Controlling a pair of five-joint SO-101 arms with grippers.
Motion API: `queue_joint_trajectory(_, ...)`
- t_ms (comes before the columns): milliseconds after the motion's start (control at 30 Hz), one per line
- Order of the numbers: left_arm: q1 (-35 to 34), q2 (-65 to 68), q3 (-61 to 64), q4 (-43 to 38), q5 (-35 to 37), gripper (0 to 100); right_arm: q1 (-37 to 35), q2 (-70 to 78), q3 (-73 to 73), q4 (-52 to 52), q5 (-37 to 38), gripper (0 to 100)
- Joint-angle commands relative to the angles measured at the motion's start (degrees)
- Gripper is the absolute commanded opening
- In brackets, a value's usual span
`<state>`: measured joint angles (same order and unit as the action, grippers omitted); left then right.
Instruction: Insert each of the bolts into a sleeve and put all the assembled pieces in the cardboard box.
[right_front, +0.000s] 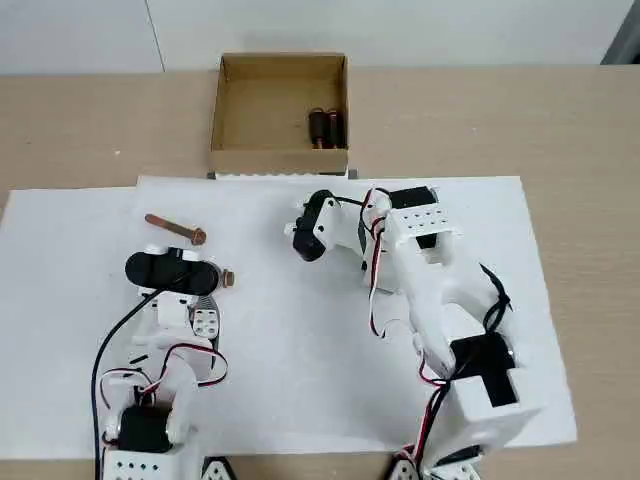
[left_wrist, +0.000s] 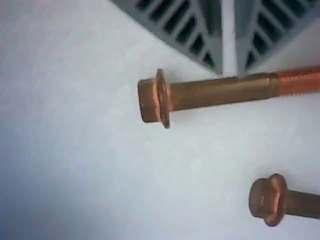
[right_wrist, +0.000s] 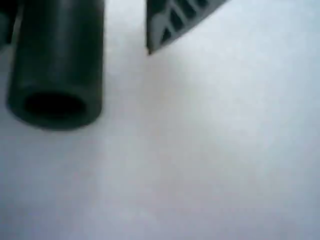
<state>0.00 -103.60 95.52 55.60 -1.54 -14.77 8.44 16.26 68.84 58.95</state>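
Cardboard box (right_front: 280, 158) holds two assembled pieces (right_front: 322, 128); left claw (left_wrist: 228, 70) pressed together, right claw (right_front: 308, 240) state unclear.

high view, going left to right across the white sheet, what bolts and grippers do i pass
long bolt → second bolt, its head beside the left arm → right gripper

Coppery metal bolts (left_wrist: 210, 92), matt blk sleeve (right_wrist: 57, 65), cardboard box (right_front: 280, 160).
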Motion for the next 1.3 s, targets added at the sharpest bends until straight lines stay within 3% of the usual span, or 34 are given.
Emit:
queue_joint_trajectory(0,-0.4,-0.4,-0.2,-0.9,0.2,1,-0.7,-0.2,-0.4,-1.3,0.7,11.7)
queue_joint_trajectory(133,-0.4,-0.4,-0.2,-0.9,0.2,1,-1.4,-0.2,-0.4,-1.3,0.7,0.6)
queue_joint_trajectory(367,-0.4,-0.4,-0.2,-0.9,0.2,1,-1.5,-1.0,-0.4,-0.7,0.0,0.4)
queue_joint_trajectory(967,-0.4,-0.4,-0.2,-0.9,0.1,1,-5.4,-10.2,-21.8,28.5,-26.8,0.4)
queue_joint_trajectory(1133,-0.4,-0.4,-0.3,-0.9,0.0,1,-4.5,-15.9,-20.9,30.5,-35.8,0.4)
queue_joint_trajectory(1267,0.0,-0.4,-0.3,-0.9,-0.8,1,-4.8,-24.7,-17.0,30.5,-36.9,0.4)
